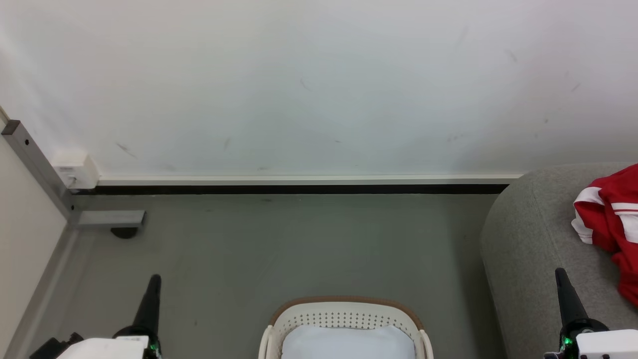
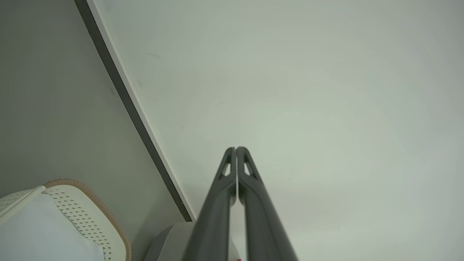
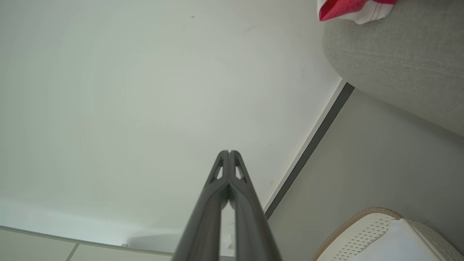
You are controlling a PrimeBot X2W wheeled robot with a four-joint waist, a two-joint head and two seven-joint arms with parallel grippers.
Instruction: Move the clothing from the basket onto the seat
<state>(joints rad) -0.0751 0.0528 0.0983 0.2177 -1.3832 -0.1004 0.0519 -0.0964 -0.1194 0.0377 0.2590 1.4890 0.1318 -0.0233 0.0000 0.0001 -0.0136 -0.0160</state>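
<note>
Red clothing [image 1: 613, 219] with white stripes lies on the grey seat [image 1: 528, 234] at the right edge of the head view; a red and white corner of the clothing [image 3: 353, 9] also tops the seat [image 3: 395, 58] in the right wrist view. The cream basket [image 1: 344, 314] with a tan rim stands on the floor at bottom centre and holds plain white padding [image 1: 349, 341]. My left gripper [image 1: 155, 277] is shut and empty, left of the basket. My right gripper [image 1: 560, 271] is shut and empty, in front of the seat. Both point at the wall.
A white wall [image 1: 319, 85] with a pale skirting and dark strip [image 1: 299, 189] closes the far side. A grey metal frame with a foot [image 1: 109, 219] and a white box [image 1: 76, 169] stand at the left. Grey floor [image 1: 299, 249] lies between wall and basket.
</note>
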